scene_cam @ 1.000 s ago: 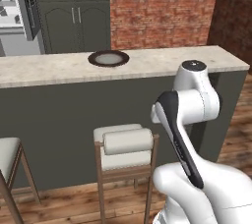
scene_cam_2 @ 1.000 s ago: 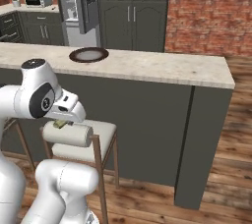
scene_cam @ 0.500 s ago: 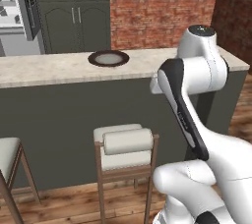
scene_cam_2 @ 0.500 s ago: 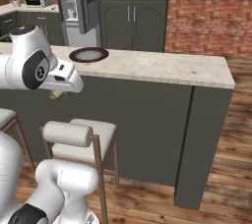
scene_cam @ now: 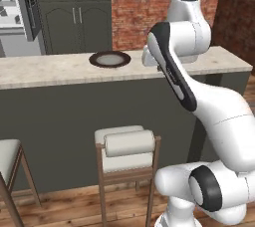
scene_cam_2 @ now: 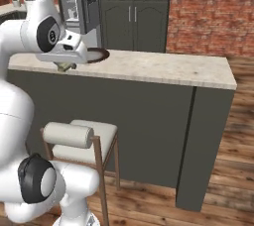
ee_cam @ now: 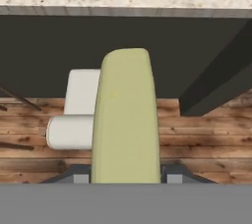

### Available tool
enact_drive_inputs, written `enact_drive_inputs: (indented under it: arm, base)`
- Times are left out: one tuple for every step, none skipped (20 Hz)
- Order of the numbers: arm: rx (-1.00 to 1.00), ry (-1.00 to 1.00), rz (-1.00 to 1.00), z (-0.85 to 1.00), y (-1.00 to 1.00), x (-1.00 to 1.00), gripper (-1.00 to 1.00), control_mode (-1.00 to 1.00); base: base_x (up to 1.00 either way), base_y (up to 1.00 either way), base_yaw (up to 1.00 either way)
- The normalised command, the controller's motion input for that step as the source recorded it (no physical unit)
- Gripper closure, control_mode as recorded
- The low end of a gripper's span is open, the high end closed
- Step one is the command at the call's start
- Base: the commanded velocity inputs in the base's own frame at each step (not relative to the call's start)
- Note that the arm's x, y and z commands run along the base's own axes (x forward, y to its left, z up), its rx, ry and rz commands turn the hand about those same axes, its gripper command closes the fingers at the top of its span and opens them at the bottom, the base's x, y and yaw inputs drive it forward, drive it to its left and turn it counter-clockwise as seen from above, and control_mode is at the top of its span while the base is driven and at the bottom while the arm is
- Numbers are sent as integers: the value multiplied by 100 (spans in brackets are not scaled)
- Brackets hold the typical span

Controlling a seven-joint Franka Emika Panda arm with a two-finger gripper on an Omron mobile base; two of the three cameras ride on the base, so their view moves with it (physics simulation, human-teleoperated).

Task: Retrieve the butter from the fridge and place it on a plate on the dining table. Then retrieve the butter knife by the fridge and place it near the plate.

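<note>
Your gripper [scene_cam_2: 65,65] is clamped on the butter [ee_cam: 126,120], which runs up the centre of the hand view. In the right base view it sits left of frame, at the dining table [scene_cam_2: 163,69] near edge, looks just short of the plate [scene_cam: 110,59]. 1 stool [ee_cam: 76,115] shows below. Fridge [scene_cam_2: 79,2] upper left.

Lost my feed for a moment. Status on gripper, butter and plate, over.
Gripper shut on butter, at the dining table edge. Plate bare, on the tabletop. Stool below; nothing between butter and plate.
</note>
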Motion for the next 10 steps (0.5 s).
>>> enact_drive_inputs:
  arm:
    - [-12,0,5,1,18,68,100,-100]
    - [-6,-3,11,0,21,77,100,-100]
    - [-3,-9,12,0,19,84,100,-100]
    - [-2,-11,14,-1,23,84,100,-100]
    - [0,-3,13,-14,9,72,100,-100]
    - [0,-6,11,-14,0,49,100,-100]
    - [0,0,7,-6,0,23,100,-100]
    - [0,0,4,-3,0,23,100,-100]
    - [0,0,6,0,0,38,100,-100]
    - [0,0,1,-5,1,49,100,-100]
  base:
    - [0,0,0]
    - [0,0,0]
    - [0,0,0]
    - [0,0,0]
    - [0,0,0]
    - [0,0,0]
    - [0,0,0]
    - [0,0,0]
    - [0,0,0]
    - [0,0,0]
